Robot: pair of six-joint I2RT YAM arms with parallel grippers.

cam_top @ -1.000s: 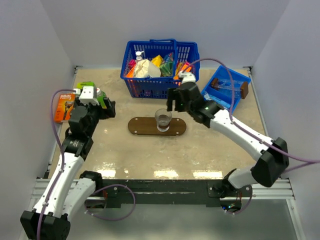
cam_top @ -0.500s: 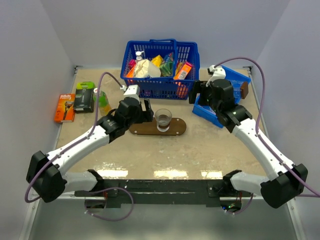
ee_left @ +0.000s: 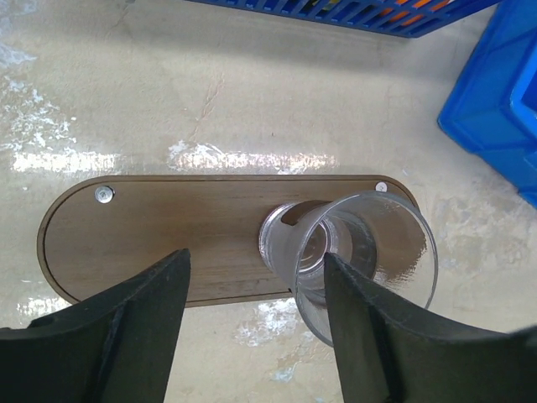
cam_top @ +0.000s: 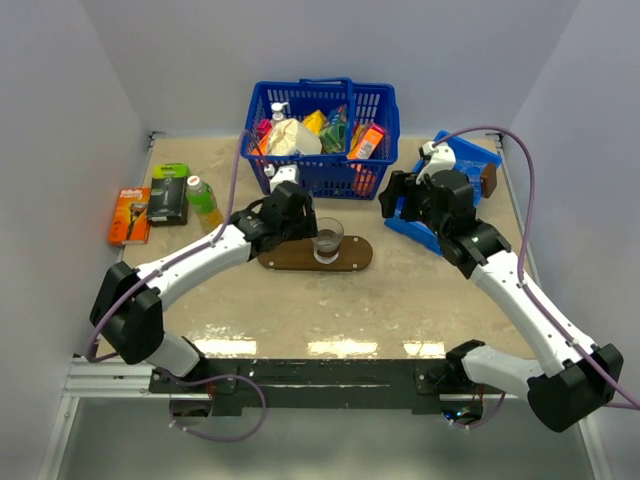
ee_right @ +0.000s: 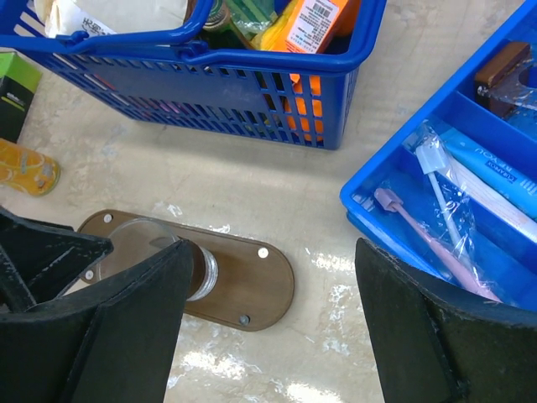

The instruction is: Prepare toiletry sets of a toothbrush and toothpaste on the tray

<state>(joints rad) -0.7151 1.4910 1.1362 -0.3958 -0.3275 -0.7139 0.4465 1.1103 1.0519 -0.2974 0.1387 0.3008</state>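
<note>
The tray is a dark brown oval board mid-table, also in the left wrist view and the right wrist view. A clear glass cup stands on its right half. My left gripper hovers over the tray, open and empty, its right finger beside the cup. My right gripper is open and empty, between the tray and the blue bin. The bin holds a wrapped white toothbrush, a pink one and a blue toothpaste tube.
A blue basket full of packaged goods stands behind the tray. A green bottle, a dark box and an orange razor pack lie at the left. A brown block sits in the bin's far compartment.
My left arm swung in from the left side to over the tray. My right arm moved from above the cup to the right, toward the blue bin.
</note>
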